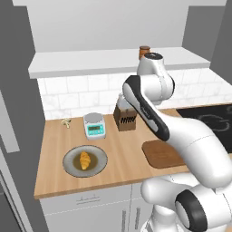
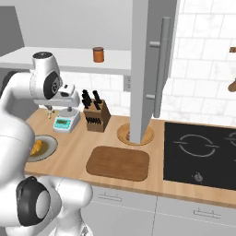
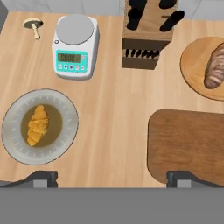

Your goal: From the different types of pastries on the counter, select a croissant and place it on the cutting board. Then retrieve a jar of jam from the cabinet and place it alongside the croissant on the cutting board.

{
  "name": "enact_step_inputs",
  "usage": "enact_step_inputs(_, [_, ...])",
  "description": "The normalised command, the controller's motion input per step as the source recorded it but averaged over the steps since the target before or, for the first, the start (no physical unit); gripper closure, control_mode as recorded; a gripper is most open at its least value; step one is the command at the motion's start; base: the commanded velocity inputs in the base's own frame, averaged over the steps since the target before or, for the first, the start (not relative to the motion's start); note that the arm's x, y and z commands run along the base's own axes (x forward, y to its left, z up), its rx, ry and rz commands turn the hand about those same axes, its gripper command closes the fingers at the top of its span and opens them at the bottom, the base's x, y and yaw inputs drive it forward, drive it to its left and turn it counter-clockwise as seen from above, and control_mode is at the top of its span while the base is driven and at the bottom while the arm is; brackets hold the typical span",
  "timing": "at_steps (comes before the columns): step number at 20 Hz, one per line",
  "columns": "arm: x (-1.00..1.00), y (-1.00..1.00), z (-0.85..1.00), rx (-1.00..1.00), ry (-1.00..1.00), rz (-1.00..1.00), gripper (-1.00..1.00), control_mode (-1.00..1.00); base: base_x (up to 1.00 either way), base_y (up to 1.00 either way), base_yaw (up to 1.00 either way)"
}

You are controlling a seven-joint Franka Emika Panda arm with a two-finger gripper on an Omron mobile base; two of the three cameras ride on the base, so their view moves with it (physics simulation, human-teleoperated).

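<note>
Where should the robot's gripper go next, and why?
Probably sideways and down toward the croissant. It lies on the grey plate, not on the cutting board. The gripper hangs open above the counter between them, holding nothing.

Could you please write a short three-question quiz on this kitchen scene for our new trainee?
1. True or false: the croissant already lies on the cutting board.
2. What stands between the kitchen scale and the light-wood plate holding the brown bun? A) a kettle B) the knife block C) a toaster
3. Fill in: the jar of jam stands on the white ____.

Key:
1. False; it lies on the grey plate, and the board is bare.
2. B.
3. Cabinet shelf.
</note>
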Motion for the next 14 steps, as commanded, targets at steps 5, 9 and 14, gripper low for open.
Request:
enact_step_inputs(5, [0.0,0.55,0.0,0.02,0.01,0.0,-1.0,-1.0,0.0,0.0,0.0])
enact_step_inputs(9, [0.0,0.49,0.0,0.03,0.05,0.0,-1.0,-1.0,0.0,0.0,0.0])
enact_step_inputs(14, [0.0,0.41,0.0,0.06,0.04,0.0,-1.0,-1.0,0.0,0.0,0.0])
